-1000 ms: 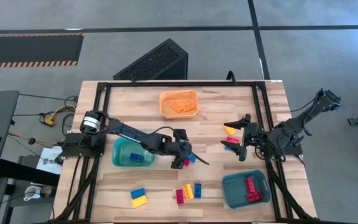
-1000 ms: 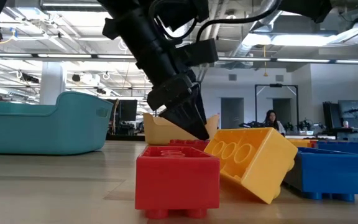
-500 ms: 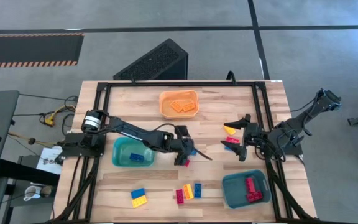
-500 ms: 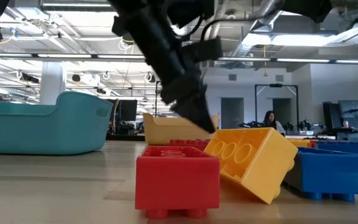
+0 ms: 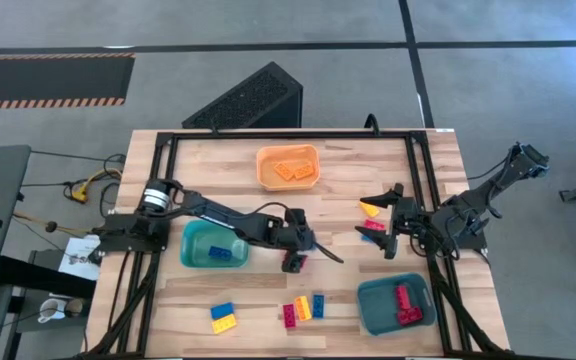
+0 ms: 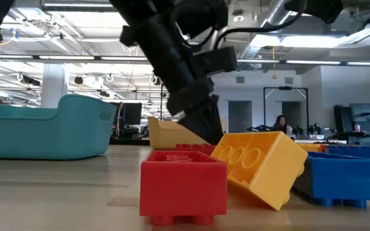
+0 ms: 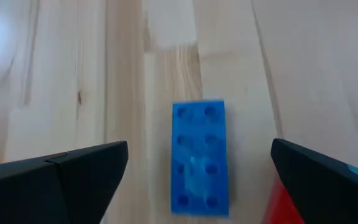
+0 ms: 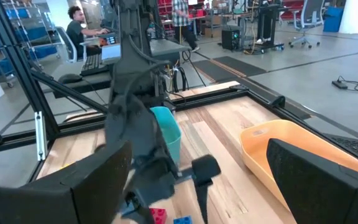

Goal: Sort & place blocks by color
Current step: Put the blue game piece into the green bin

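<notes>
Left end effector point(image 7: 194, 180) is spread wide over a blue block point(image 7: 198, 155), frame center; I'd drop straight down, centered, avoiding the red block point(image 7: 284, 202) beside it.

An orange bin point(image 5: 288, 167) sits at the wooden surface's point(image 5: 218, 160) far edge, two teal bins point(image 5: 213, 246) point(image 5: 395, 305) nearer, a black case point(image 5: 248, 100) on the floor beyond

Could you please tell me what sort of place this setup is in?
Probably an open-plan robotics lab or workshop: exposed ceiling ducts, a person at a desk among equipment, and a framed wooden table.
</notes>
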Tool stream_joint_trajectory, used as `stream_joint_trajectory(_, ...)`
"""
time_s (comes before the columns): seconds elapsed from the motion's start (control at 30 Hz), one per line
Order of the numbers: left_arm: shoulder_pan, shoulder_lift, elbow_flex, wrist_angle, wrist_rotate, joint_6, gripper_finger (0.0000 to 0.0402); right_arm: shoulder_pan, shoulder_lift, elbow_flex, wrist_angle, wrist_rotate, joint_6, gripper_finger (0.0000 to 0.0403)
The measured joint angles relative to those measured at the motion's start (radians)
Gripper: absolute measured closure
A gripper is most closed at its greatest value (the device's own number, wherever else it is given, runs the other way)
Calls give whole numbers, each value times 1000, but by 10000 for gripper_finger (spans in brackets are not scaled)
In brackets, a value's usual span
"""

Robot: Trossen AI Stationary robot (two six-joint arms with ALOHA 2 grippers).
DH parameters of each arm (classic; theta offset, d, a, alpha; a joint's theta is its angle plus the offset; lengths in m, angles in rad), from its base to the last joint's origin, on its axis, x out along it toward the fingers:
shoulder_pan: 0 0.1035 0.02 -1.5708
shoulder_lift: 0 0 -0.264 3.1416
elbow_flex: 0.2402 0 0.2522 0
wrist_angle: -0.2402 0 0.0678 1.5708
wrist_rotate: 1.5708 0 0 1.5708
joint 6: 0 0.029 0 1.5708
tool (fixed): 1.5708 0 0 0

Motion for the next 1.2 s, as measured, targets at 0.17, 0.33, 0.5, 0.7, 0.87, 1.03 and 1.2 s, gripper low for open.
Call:
stream_joint_trajectory(0.17,20,48,4,47,38,-38,13,0,0,0,0,0,0,8)
stream_joint_trajectory(0.33,33,51,2,40,55,-58,52,0,0,0,0,0,0,8)
stream_joint_trajectory(0.5,36,52,1,32,63,-58,152,0,0,0,0,0,0,8)
stream_joint_trajectory(0.7,39,19,-5,0,32,-61,303,0,0,0,0,0,0,8)
stream_joint_trajectory(0.87,39,-94,-2,-2,24,-81,301,0,0,0,-1,0,0,8)
stream_joint_trajectory(1.03,5,-238,-4,-138,-41,-97,301,0,0,0,-7,-1,0,8)
stream_joint_trajectory(1.2,-58,-379,-6,-297,-171,-139,301,0,0,0,-10,-1,0,8)
